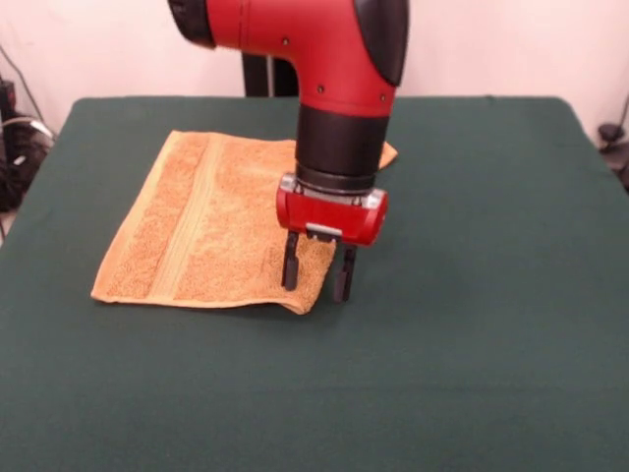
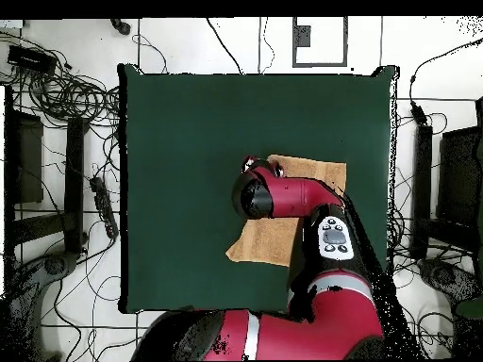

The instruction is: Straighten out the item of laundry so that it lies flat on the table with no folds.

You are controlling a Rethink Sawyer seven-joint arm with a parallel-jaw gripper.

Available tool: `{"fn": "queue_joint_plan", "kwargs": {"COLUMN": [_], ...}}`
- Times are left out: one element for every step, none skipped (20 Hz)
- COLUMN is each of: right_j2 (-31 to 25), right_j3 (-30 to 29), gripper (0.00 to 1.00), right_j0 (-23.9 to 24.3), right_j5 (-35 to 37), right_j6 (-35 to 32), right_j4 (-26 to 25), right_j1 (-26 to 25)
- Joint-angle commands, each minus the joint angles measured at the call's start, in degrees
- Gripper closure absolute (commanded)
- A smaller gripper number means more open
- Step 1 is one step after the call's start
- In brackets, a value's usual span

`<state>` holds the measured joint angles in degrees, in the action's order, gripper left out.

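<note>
Item one, the large dark green cloth-covered table (image 1: 472,374): on my front camera its near half is bare green surface.

Item two, the red and black gripper (image 1: 314,279) on the arm: I see two dark fingers (image 1: 291,262) pointing down at a slight tilt and standing apart, with the towel's near right corner between them. One finger is over the cloth, the other just off its edge over the green. I cannot tell whether the tips press the cloth or the table, and nothing is lifted.

Item three, the small rectangular orange-tan terry-cloth towel (image 1: 197,236): it lies left of the table's centre line and toward the far edge on my front camera, well clear of every table edge. Its long axis runs roughly from left to right. A flat woven band (image 1: 192,226) runs across it near the left short edge. The near right corner under the gripper looks doubled over. The far right corner pokes out to the right of the arm.

Item four, overhead camera: the towel (image 2: 259,243) shows only in part, the red arm (image 2: 283,198) covering its middle.
</note>
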<state>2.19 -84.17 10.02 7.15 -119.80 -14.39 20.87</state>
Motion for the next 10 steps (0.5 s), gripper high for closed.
{"fn": "queue_joint_plan", "kwargs": {"right_j2": [-4.3, -4.1, -3.9, -3.7, -3.5, -3.1, -2.8, -2.5, -1.8, -0.7], "right_j3": [2.1, 2.1, 2.0, 2.0, 1.9, 1.8, 1.4, 0.7, -0.3, -1.4], "gripper": [0.0, 0.0, 0.0, 0.0, 0.0, 0.0, 0.0, 0.0, 0.0, 0.0], "right_j0": [-0.7, -0.8, -0.9, -1.0, -1.1, -1.2, -1.2, -1.3, -1.6, -2.3], "right_j5": [0.4, 0.3, 0.2, 0.1, 0.1, 0.0, 0.2, 0.5, 0.8, 0.7], "right_j6": [-3.8, -3.9, -4.0, -4.1, -4.2, -4.3, -4.4, -4.5, -4.9, -5.5], "right_j4": [0.0, 0.0, 0.0, 0.0, 0.0, 0.0, 0.0, -0.1, -0.1, -0.1], "right_j1": [-4.2, -4.2, -4.2, -4.2, -4.2, -4.1, -3.7, -3.1, -2.1, -1.0]}}
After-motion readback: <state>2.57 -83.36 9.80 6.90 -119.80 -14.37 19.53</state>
